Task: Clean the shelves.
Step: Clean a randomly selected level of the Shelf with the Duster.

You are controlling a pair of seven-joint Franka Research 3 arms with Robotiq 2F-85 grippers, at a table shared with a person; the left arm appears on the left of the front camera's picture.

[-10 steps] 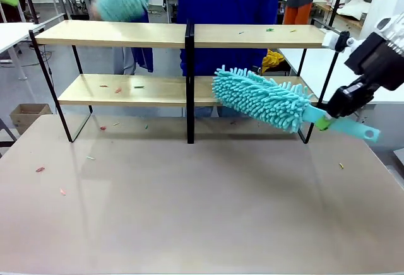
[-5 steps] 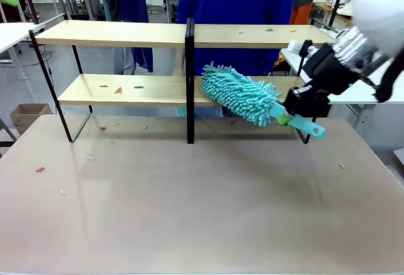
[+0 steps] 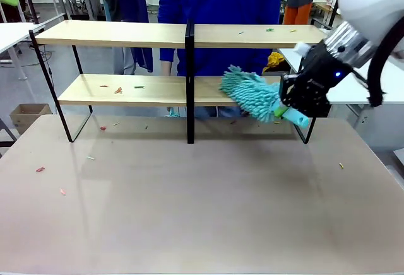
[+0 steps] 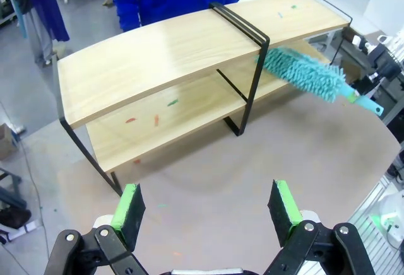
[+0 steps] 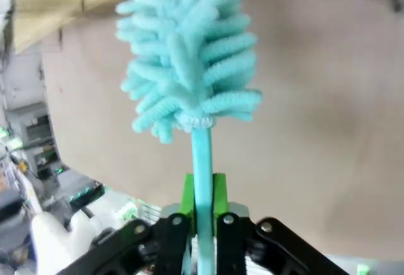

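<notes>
Shelves (image 3: pixel 113 34) span the far side of the table (image 3: pixel 189 212) in the front view; the right gripper (image 3: pixel 287 112), clamped on a teal duster (image 3: pixel 251 93), points its head leftward along the lower right board. Left wrist view: the left gripper (image 4: pixel 207 204) gapes empty, well short of the shelves. Right wrist view: the handle (image 5: pixel 202 155) runs straight out from the pads (image 5: pixel 219 190). No legible writing.
</notes>
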